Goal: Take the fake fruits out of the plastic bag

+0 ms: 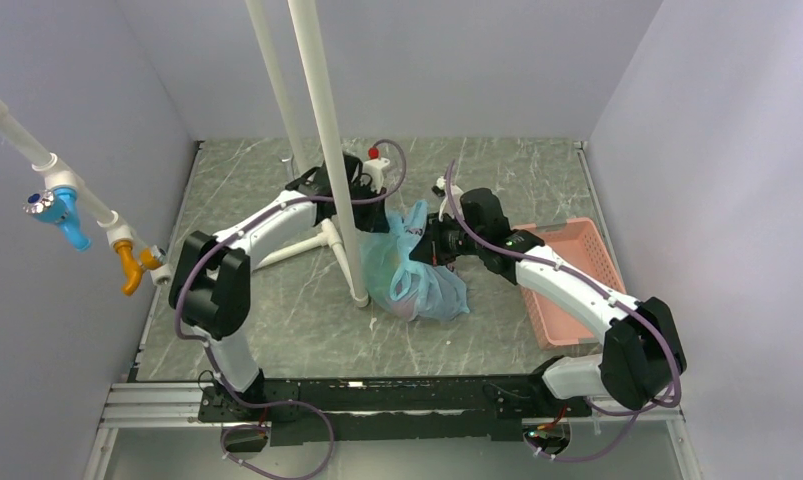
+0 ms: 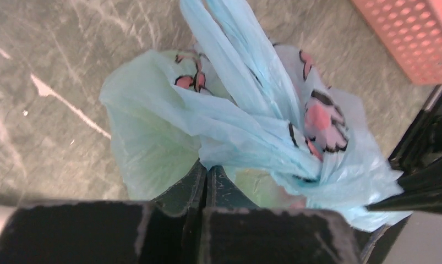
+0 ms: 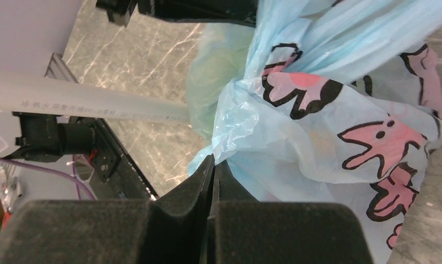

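Observation:
The plastic bag [image 1: 417,272] lies bunched on the marbled table, light blue-green with pink cartoon prints. In the left wrist view the bag [image 2: 246,126] fills the middle, and my left gripper [image 2: 206,168] is shut on a fold of its film near the handles. My right gripper [image 3: 214,164] is shut too, pinching the bag's [image 3: 328,137] edge at its tips. From above, the left gripper [image 1: 379,215] sits at the bag's upper left and the right gripper [image 1: 434,245] close beside it, toward the middle. The fake fruits are hidden inside; only faint green and pink tints show through the film.
A pink slotted tray [image 1: 575,280] lies right of the bag, its corner visible in the left wrist view [image 2: 414,38]. A white pole [image 1: 329,150] stands on a foot just left of the bag, with a horizontal white tube [image 3: 86,102] beside it. Grey walls enclose the table.

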You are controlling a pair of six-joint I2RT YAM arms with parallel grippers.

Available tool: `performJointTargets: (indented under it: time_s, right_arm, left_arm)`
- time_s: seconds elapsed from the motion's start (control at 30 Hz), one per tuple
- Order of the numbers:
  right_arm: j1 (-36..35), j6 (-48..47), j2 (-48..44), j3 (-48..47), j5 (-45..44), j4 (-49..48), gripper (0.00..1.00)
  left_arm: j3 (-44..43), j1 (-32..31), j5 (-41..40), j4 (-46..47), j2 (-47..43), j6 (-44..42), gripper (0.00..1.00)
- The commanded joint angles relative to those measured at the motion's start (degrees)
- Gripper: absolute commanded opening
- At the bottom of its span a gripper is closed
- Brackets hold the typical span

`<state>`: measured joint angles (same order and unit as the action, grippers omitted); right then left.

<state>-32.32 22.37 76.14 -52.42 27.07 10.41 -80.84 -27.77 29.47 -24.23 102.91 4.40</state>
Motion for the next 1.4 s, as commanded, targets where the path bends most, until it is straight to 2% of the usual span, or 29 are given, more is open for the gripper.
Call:
performJointTargets:
  time_s: [0.0, 0.13, 0.3, 0.57, 0.7, 0.93, 1.07, 1.2, 1.27, 1.37]
  right_arm:
    - [-1.46, 1.14, -2.13, -2.36, -7.88, 2.23, 0.00]
    - [-1.50, 3.87, -6.56, 0.09, -13.98, 1.59, 0.00]
    - [-1.55, 4.59, -12.04, 2.85, -21.03, 2.56, 0.00]
    - [-1.56, 3.34, -15.00, 4.81, -30.03, 6.54, 0.00]
    - [-1.51, 2.03, -14.11, 3.87, -35.20, 10.43, 0.00]
    - [-1.87, 0.75, -13.88, 2.16, -33.04, 12.42, 0.01]
    - [-4.41, -2.14, -10.21, -4.26, -32.77, 16.62, 0.12]
    - [-9.01, -4.54, -8.70, -9.13, -34.89, 17.80, 0.32]
    - [-9.59, -5.67, -8.31, -10.60, -35.21, 17.55, 0.36]
    - [-9.74, -7.43, -7.90, -12.72, -36.77, 17.44, 0.50]
  left_arm:
    - [6.72, 0.01, -6.54, 1.29, -4.82, -2.79, 0.00]
    - [8.20, 0.03, -10.74, 1.37, -8.19, -0.61, 0.00]
    - [13.34, 0.13, -15.04, 7.27, -14.54, 3.69, 0.00]
    - [13.02, 0.70, -19.01, 6.07, -16.43, 3.51, 0.00]
    - [15.32, 1.92, -19.75, 8.93, -19.32, 3.46, 0.00]
    - [17.20, 2.62, -15.52, 11.85, -22.71, 2.74, 0.00]
    - [16.38, 2.59, -12.59, 11.20, -21.99, 2.85, 0.00]
    - [15.92, 2.55, -10.76, 10.93, -21.34, 3.13, 0.00]
    - [15.50, 2.56, -10.23, 10.45, -20.91, 3.15, 0.00]
    - [15.40, 2.54, -9.35, 10.30, -20.66, 3.31, 0.00]
